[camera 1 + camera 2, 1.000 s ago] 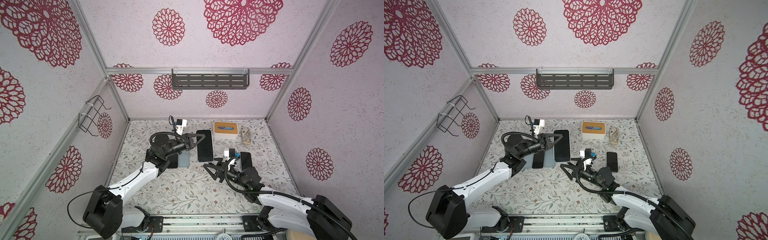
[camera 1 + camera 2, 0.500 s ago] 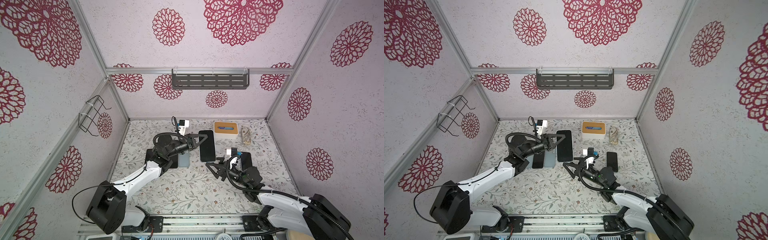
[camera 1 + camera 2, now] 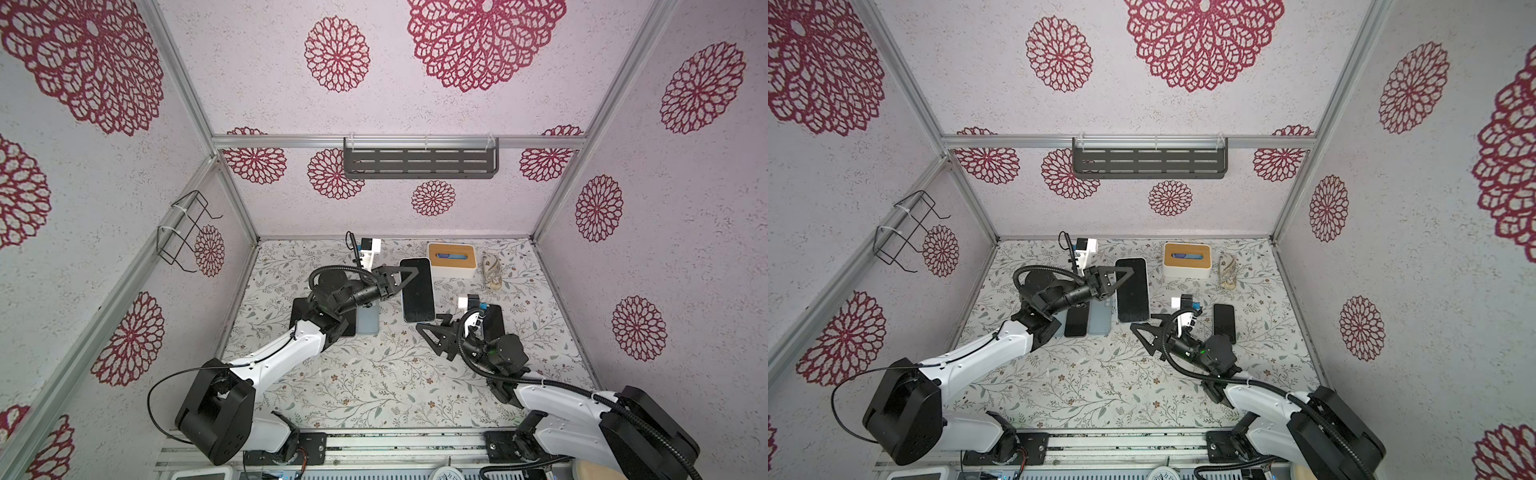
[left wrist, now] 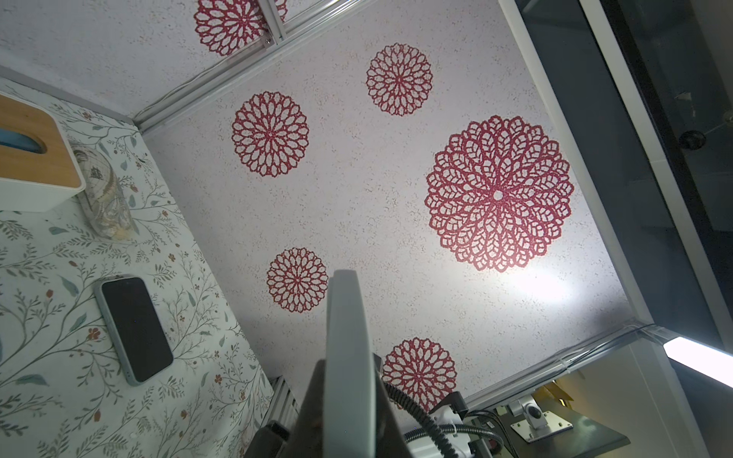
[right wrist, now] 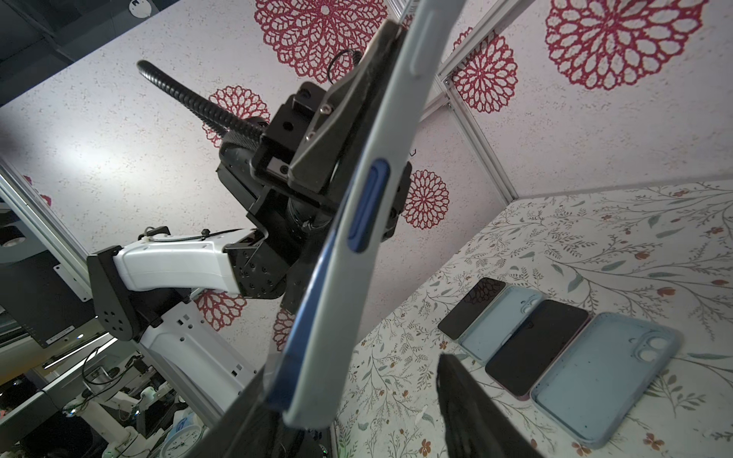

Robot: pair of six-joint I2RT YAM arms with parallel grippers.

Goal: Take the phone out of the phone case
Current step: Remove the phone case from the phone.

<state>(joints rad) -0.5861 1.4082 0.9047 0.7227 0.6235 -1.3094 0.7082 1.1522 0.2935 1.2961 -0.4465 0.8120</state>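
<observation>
1. Two grippers, one held phone. Nearest is the right gripper (image 3: 432,324), its fingers spread and holding nothing.
2. The phone (image 3: 419,299) sits in its phone case (image 5: 396,119), held off the table with the screen up. Its near short end is just at 12 o'clock of the right jaws. In the right wrist view that end reaches into the gap; contact unclear.
3. The long axis runs 6 to 12 o'clock, crosswise to the right gripper.
4. Farther off, the left gripper (image 3: 409,276) is clamped tight on the case's 9 o'clock long edge, on the far half.
5. Judgement: the right arm is nearer the free end, so the peel likely starts there.
</observation>
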